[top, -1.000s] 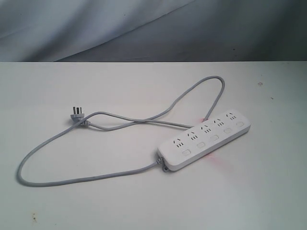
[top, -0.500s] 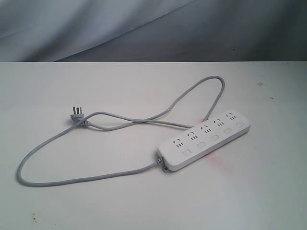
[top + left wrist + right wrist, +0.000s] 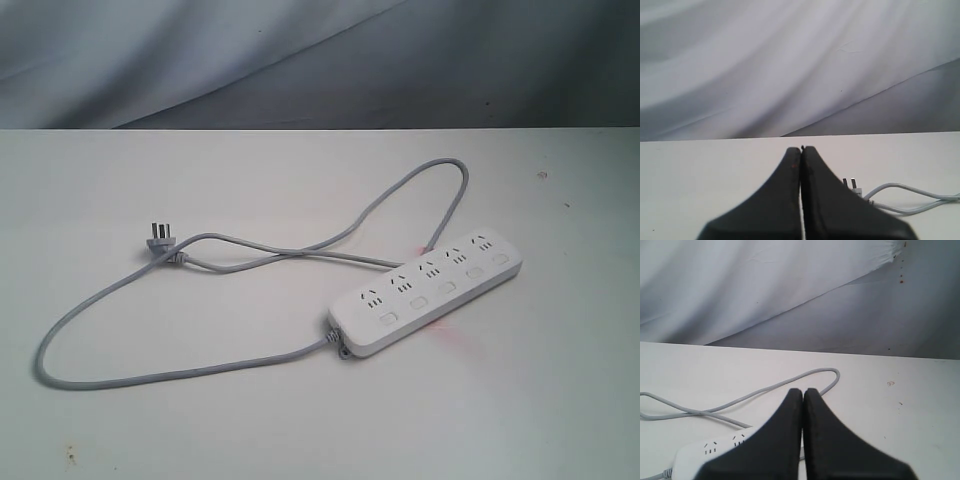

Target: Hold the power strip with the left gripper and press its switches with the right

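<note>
The white power strip (image 3: 430, 290) lies slanted on the white table, right of the middle, with its row of switches (image 3: 447, 286) along its near side. Its grey cable (image 3: 150, 375) loops leftward and ends in a three-pin plug (image 3: 158, 237). Neither arm shows in the exterior view. In the left wrist view my left gripper (image 3: 801, 149) is shut with nothing in it, above the table, with the plug (image 3: 852, 184) just beyond it. My right gripper (image 3: 803, 391) is shut too and holds nothing; one end of the power strip (image 3: 707, 452) shows beside it.
The white table (image 3: 200, 440) ends at a far edge against a grey draped cloth backdrop (image 3: 300, 60). A loop of cable (image 3: 440, 175) lies behind the strip. Small dark specks (image 3: 542, 175) mark the tabletop at the right.
</note>
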You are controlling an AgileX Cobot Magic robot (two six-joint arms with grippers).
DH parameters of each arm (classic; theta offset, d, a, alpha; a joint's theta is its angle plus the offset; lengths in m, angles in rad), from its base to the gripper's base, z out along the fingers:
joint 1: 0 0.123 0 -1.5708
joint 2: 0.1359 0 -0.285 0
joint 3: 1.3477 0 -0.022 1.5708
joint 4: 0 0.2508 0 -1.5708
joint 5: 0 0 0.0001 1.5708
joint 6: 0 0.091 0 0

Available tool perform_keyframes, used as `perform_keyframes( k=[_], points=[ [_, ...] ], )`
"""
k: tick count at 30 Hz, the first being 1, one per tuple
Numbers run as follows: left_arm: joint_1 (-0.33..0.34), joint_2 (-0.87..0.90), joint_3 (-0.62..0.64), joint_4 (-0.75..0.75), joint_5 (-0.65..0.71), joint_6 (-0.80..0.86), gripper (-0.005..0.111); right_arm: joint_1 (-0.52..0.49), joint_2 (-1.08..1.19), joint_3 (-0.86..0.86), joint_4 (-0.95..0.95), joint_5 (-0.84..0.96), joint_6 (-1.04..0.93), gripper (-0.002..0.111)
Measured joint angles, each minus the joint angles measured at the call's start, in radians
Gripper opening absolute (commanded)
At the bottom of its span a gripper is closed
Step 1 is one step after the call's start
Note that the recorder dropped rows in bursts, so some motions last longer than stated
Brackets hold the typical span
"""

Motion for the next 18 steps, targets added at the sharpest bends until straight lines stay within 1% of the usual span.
perform_keyframes(
  k=[13,15,18],
  points=[
    [0.000,0.000,0.000,0.000,0.002,-0.009,0.000,0.000,0.000,0.000,0.000,0.000,0.000,0.000],
    [0.000,0.000,0.000,0.003,0.002,-0.024,0.000,0.000,0.000,0.000,0.000,0.000,0.000,0.000],
    [0.000,0.000,0.000,0.069,0.002,-0.104,0.000,0.000,0.000,0.000,0.000,0.000,0.000,0.000]
  ],
)
